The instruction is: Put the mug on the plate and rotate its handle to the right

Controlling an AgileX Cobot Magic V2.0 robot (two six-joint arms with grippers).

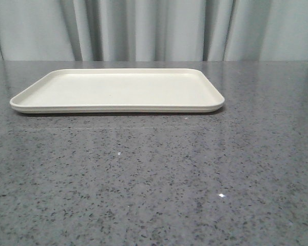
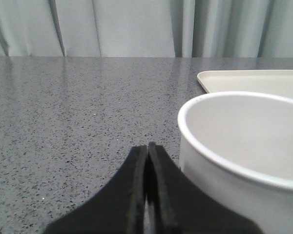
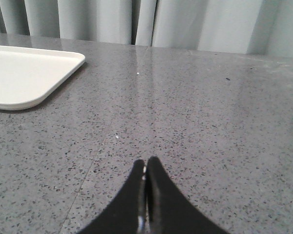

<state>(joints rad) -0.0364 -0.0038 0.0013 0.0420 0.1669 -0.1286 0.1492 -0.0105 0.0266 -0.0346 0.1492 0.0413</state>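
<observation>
The cream plate lies bare at the far middle of the grey table in the front view; neither gripper nor the mug shows there. In the left wrist view the white mug stands close beside my left gripper, which is shut with nothing between its fingers. I see the mug's open rim and pale inside; its handle is hidden. A corner of the plate shows beyond the mug. My right gripper is shut and empty over bare table, with the plate's corner off to one side.
Grey speckled stone table spans all views. Pale pleated curtains hang along the far edge behind the plate.
</observation>
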